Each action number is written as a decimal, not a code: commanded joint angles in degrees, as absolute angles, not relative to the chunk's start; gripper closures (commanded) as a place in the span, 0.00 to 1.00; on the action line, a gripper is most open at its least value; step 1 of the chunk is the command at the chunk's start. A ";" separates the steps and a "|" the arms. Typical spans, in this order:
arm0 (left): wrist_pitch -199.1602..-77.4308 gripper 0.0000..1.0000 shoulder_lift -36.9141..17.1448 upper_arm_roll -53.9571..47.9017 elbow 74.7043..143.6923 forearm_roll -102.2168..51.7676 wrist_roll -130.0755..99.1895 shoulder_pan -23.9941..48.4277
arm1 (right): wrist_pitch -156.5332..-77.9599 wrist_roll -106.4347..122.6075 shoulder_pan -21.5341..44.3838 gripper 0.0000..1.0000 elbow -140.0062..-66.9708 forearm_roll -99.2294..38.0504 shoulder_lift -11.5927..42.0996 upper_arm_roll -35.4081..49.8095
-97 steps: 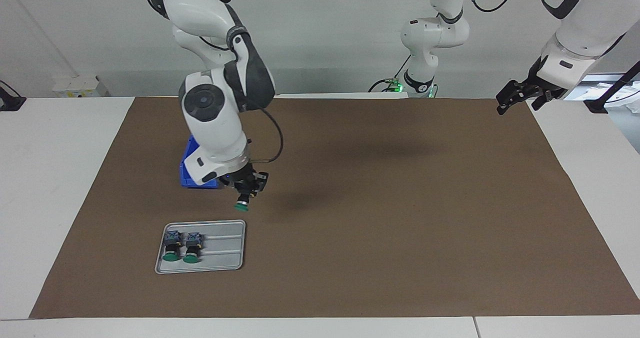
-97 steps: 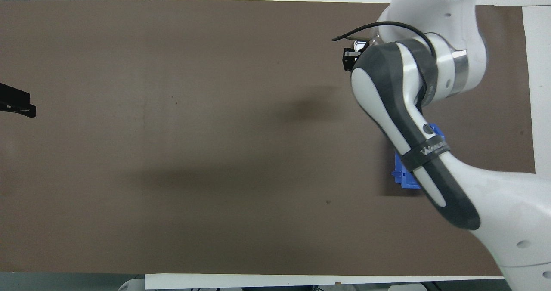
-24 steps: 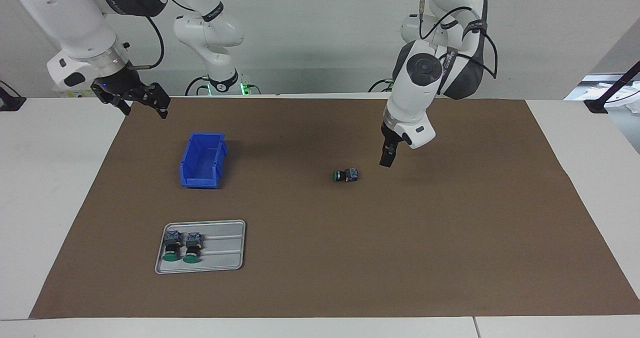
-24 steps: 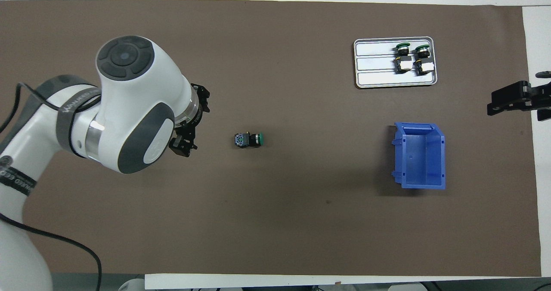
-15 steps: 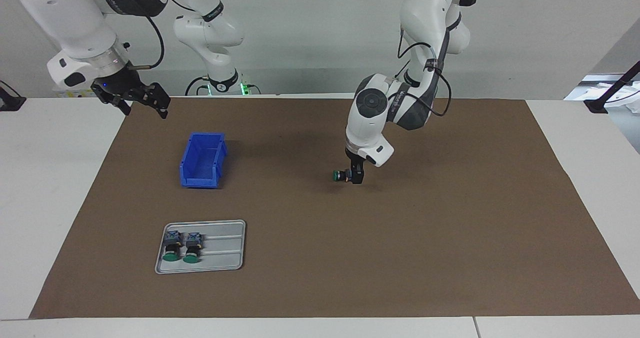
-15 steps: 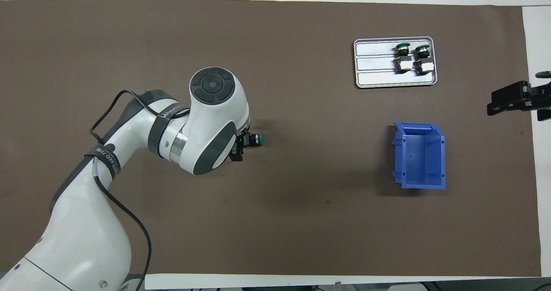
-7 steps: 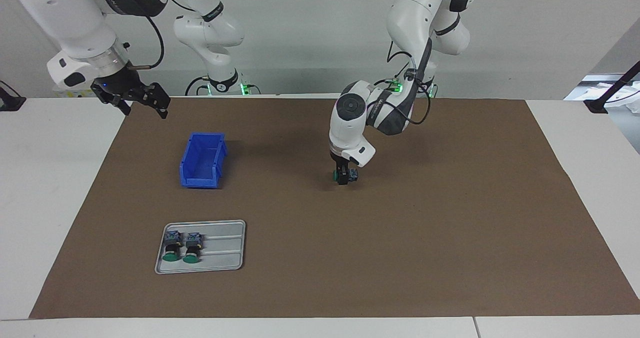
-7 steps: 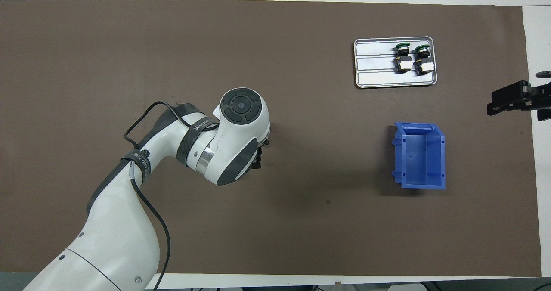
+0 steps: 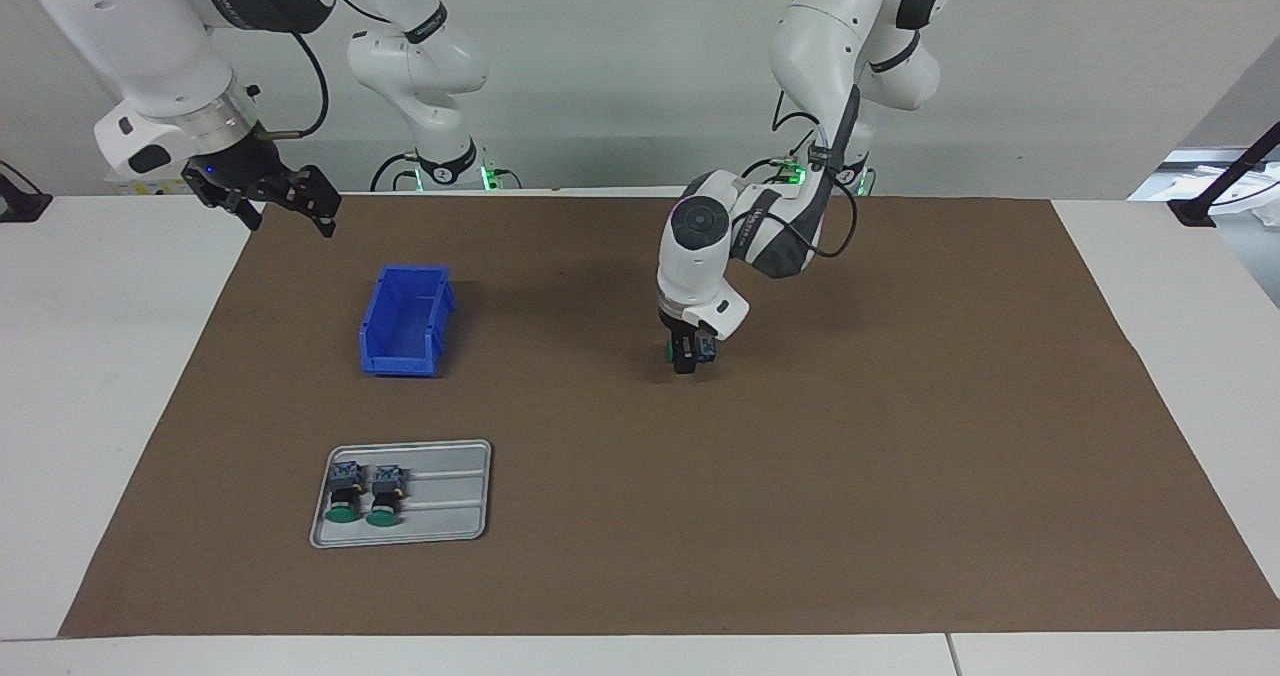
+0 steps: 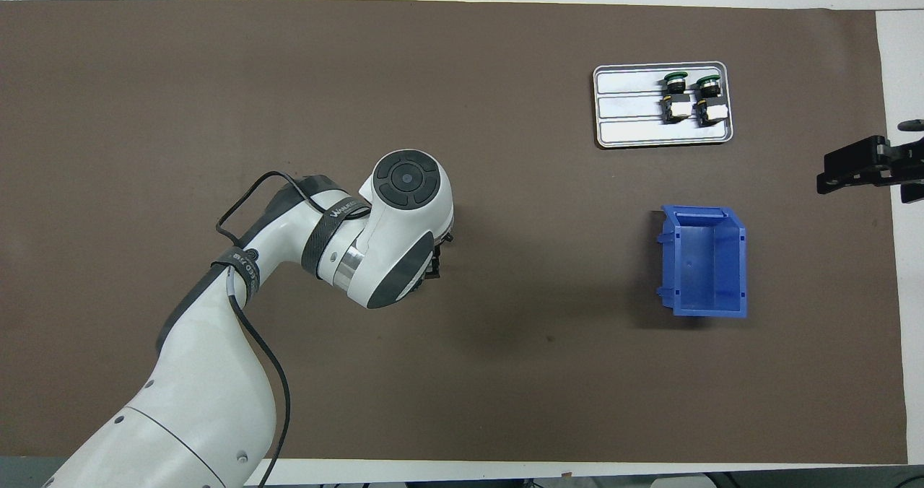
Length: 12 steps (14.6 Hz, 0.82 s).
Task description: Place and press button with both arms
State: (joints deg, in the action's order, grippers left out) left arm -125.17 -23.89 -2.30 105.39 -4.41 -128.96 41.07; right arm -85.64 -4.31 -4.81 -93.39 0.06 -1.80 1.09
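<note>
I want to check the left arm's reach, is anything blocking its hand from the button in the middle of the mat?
Nothing visible does. The left hand is already down at the button on the mat; whether it grips it is unclear. The right hand waits raised over the table's edge.

From overhead, the left arm's wrist hides the button [image 9: 692, 352] and most of the left gripper [image 9: 687, 359]. In the facing view its fingers cover the button's middle, and whether they press it cannot be told. The overhead picture's edge cuts the right gripper [image 10: 866, 166].
</note>
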 commanded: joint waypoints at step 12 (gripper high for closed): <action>-125.51 0.81 -23.82 -1.58 104.77 -4.31 -128.68 41.66 | -85.87 -3.08 -5.36 0.02 -95.01 0.00 -3.25 1.41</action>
